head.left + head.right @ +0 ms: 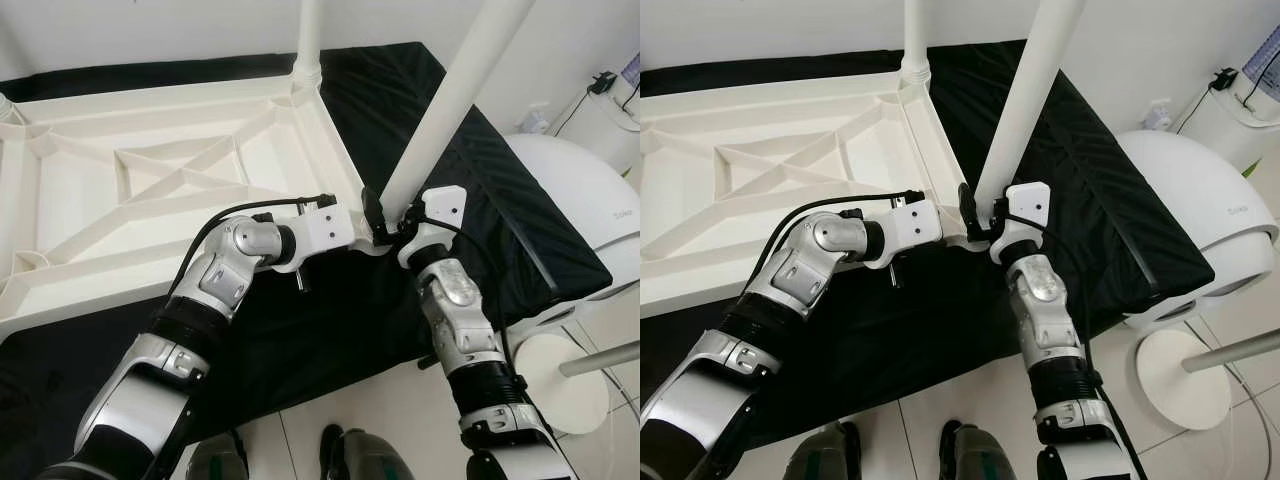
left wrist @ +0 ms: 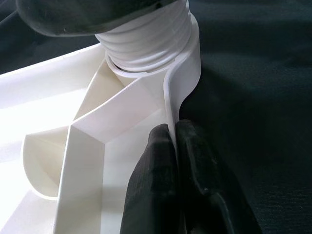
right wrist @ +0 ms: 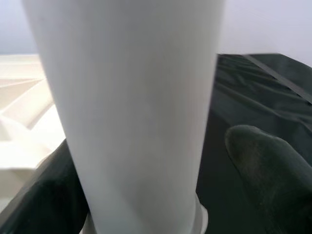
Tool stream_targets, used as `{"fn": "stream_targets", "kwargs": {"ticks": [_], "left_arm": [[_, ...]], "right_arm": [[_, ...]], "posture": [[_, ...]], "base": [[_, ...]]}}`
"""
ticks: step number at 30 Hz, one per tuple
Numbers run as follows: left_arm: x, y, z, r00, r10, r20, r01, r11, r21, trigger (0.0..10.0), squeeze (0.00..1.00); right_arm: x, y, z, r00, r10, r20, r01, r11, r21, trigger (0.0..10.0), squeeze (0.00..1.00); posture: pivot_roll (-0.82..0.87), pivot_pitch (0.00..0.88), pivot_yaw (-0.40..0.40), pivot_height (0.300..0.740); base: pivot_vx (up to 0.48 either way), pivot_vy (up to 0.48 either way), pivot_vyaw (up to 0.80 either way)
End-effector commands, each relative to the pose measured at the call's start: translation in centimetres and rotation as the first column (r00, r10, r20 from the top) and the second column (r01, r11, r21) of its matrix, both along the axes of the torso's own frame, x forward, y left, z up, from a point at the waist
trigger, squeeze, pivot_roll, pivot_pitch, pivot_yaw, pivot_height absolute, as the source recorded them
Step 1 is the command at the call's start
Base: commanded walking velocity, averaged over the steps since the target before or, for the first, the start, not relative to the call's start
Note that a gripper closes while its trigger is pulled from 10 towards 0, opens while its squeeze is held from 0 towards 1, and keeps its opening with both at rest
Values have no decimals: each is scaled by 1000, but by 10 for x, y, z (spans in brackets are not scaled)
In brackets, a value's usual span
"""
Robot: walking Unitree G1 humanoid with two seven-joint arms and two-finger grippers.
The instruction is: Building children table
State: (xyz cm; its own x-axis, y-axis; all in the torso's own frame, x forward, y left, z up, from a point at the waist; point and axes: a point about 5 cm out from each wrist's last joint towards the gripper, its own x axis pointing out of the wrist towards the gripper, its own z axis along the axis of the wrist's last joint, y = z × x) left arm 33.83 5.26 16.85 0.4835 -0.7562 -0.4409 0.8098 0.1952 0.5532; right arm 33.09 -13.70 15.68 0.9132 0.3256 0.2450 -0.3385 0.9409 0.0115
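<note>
The white plastic table top [image 1: 150, 190] lies upside down on a black cloth [image 1: 520, 210], ribs facing up. One white leg [image 1: 308, 40] stands upright in the far corner socket. A second white leg [image 1: 450, 100] leans in the near right corner socket [image 2: 146, 44], its thread showing. My left gripper [image 2: 173, 127] is shut on the table's thin rim [image 2: 168, 97] just beside that socket. My right gripper [image 3: 146, 165] straddles the base of the second leg [image 3: 131, 107]; one finger [image 3: 44, 195] touches it, the other finger [image 3: 268, 170] stands a little off.
The cloth's edge drops to a tiled floor [image 1: 400, 400] near my feet [image 1: 370, 455]. A white rounded appliance and a separate pole stand with a disc base [image 1: 565, 385] are to the right. A white box with a cable [image 1: 610, 105] sits by the wall.
</note>
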Motion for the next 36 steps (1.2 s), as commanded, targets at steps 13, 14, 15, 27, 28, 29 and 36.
{"fn": "stream_targets", "kwargs": {"ticks": [13, 14, 15, 27, 28, 29, 36], "left_arm": [[5, 13, -8, 995, 88, 38, -89, 996, 21, 10000, 0], [5, 13, -8, 995, 88, 38, -89, 996, 21, 10000, 0], [5, 13, -8, 995, 87, 38, -88, 996, 24, 10000, 0], [5, 13, -9, 996, 85, 39, -86, 996, 33, 10000, 0], [5, 13, -9, 996, 80, 39, -82, 996, 35, 10000, 0], [5, 13, -9, 996, 80, 39, -82, 996, 35, 10000, 0], [4, 12, -10, 997, 71, 38, -73, 997, 41, 10000, 0]], "right_arm": [[5, -35, -4, 984, 167, -64, -172, 981, -90, 10000, 0], [5, -35, -4, 984, 167, -64, -172, 981, -90, 10000, 0], [6, -36, -1, 977, 207, -59, -212, 971, -110, 10000, 0], [12, -41, 8, 931, 358, -76, -366, 901, -231, 10000, 0], [14, -42, 10, 918, 388, -82, -396, 886, -243, 10000, 0], [14, -42, 10, 918, 388, -82, -396, 886, -243, 10000, 0], [18, -39, 12, 890, 444, -102, -455, 862, -223, 10000, 0]], "posture": [[-5, 130, -51, 740], [-5, 130, -51, 740], [-2, 131, -51, 740], [1, 123, -49, 740], [3, 121, -48, 740], [3, 121, -48, 740], [7, 114, -43, 740]], "base": [[0, 0, 0], [0, 0, 0], [0, 0, 0], [0, 0, 0], [0, 0, 0], [0, 0, 0], [0, 0, 0]]}}
